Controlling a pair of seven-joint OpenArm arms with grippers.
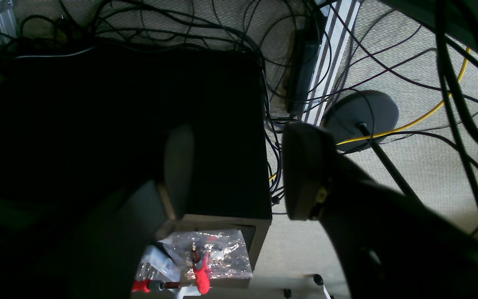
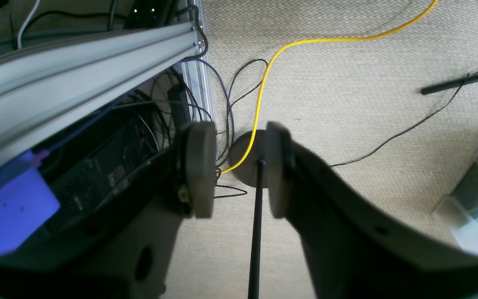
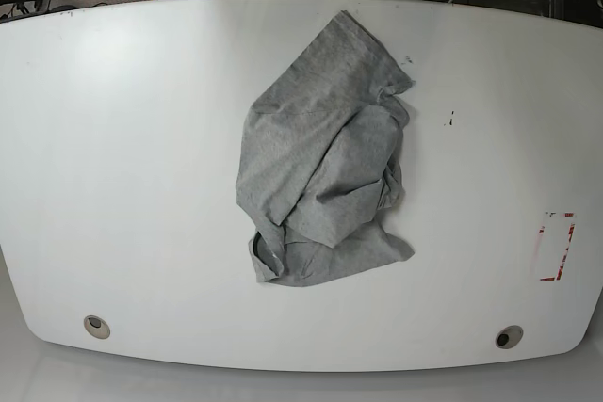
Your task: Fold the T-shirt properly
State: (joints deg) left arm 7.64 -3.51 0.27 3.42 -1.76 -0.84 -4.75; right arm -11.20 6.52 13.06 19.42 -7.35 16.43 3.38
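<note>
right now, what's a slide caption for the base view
Crumpled grey T-shirt lying unfolded mid-way across the white table, both gripper tips just in frame at the top.

No text, label, brand or number is readable anywhere.

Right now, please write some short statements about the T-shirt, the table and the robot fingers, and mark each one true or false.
1. The T-shirt lies crumpled on the white table. True.
2. The T-shirt is already folded into a neat rectangle. False: it is a wrinkled heap, not yet folded.
3. The right gripper has its fingers apart with nothing between them. True.
4. The left gripper is holding the T-shirt. False: its fingers are open and empty, over the floor.
5. A red mark is on the table beside the T-shirt, touching it. False: it lies well apart, near the table edge.
</note>
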